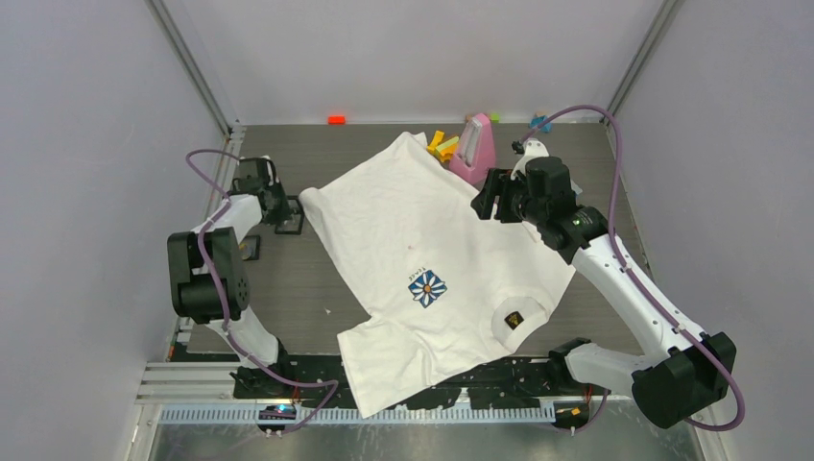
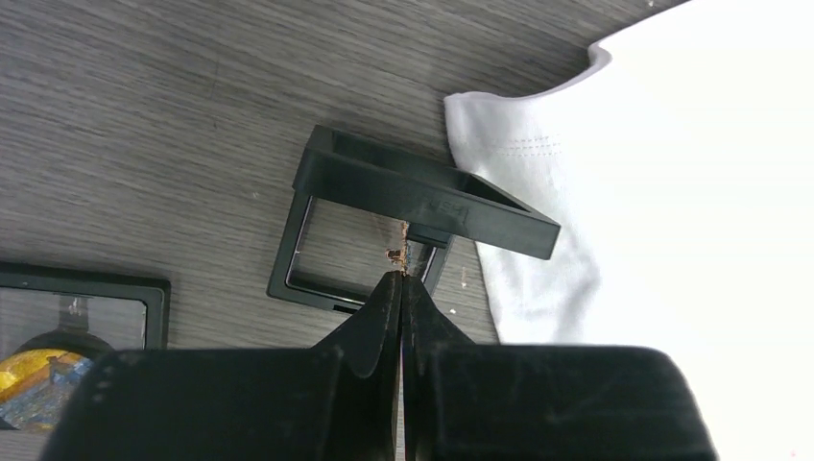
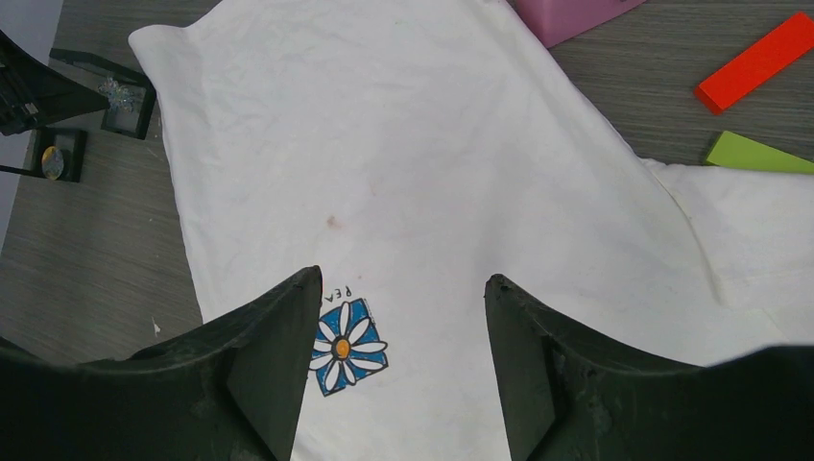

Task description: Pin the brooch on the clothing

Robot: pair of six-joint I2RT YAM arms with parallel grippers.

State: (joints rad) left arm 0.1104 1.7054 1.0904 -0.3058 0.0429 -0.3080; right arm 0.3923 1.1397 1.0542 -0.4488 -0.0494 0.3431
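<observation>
White T-shirt [image 1: 422, 230] lay rumpled on desk [image 1: 288, 298], blue daisy print [image 1: 427, 288] mid-chest, black neck label [image 1: 514, 320]; left hand [image 2: 401, 279] clenched at black frame [image 2: 422, 197]; right hand [image 3: 403, 283] released above it.

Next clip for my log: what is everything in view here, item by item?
T-shirt: one, white with a blue daisy print and black neck label, spread across the table's middle.
Open case: one, black, beside the shirt's corner.
Second case: one, black, holding something gold, next to the open one.
Pink object: one, far edge, behind the shirt.
Blocks: several, yellow, orange and green, by the pink object.
Red-orange block: one, alone at the far wall.
Table: one, grey wood-grain.
Left hand: one, black, shut, tips at the open case.
Right hand: one, black, open, above the shirt.
</observation>
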